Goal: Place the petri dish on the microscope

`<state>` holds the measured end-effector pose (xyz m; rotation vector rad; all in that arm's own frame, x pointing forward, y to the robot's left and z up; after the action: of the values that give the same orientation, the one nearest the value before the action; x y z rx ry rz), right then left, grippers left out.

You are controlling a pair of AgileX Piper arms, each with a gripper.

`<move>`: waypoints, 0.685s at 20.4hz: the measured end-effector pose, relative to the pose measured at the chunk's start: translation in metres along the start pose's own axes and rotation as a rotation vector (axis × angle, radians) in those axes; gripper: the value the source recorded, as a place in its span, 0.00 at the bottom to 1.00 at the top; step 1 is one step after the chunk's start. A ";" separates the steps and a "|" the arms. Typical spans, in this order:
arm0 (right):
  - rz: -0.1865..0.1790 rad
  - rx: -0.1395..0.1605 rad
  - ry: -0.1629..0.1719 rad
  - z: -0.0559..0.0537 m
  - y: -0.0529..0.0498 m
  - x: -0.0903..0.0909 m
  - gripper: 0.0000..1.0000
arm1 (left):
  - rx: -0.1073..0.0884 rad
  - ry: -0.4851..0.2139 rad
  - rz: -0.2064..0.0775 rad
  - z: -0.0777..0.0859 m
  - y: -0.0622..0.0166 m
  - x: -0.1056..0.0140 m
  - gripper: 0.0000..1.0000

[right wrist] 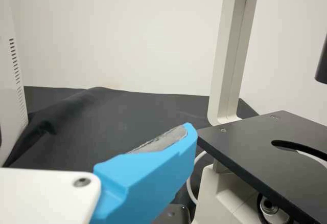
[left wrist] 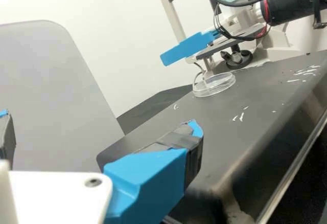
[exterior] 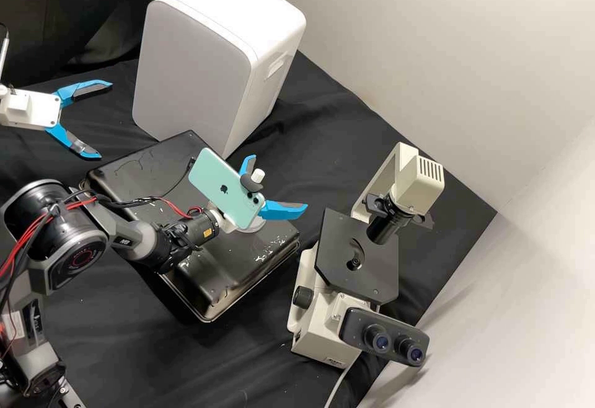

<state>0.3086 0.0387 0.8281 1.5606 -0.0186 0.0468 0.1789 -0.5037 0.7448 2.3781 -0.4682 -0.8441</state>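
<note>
Clear petri dish (left wrist: 213, 83): I see it plainly from the left wrist, lying flat on the black tray (exterior: 142, 172), apart from the microscope (exterior: 347, 271). In the high view the phone (exterior: 226, 188) mounted on the right arm covers most of it. Right gripper (exterior: 277, 185): fingers spread, above the dish, holding nothing. Left gripper (exterior: 102, 119): fingers wide apart, well off near the white box (exterior: 217, 54). Right wrist: black stage (right wrist: 265, 147) close by; my second finger is cut off.

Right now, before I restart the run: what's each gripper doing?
Left gripper: open, holding nothing.
Right gripper: open, holding nothing; petri dish lies on the tray.
</note>
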 end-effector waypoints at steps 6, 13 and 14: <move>0.000 0.000 0.000 0.000 0.000 0.000 1.00 | 0.006 0.000 0.000 0.000 0.0000 0.000 1.00; 0.004 -0.001 0.003 0.003 -0.003 -0.006 1.00 | 0.011 -0.022 -0.006 0.002 -0.0011 0.000 1.00; 0.004 -0.003 0.003 0.005 -0.005 -0.009 1.00 | 0.010 -0.036 -0.010 0.003 -0.0020 0.000 1.00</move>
<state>0.2995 0.0334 0.8230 1.5572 -0.0195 0.0523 0.1775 -0.5035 0.7415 2.3794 -0.4763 -0.8925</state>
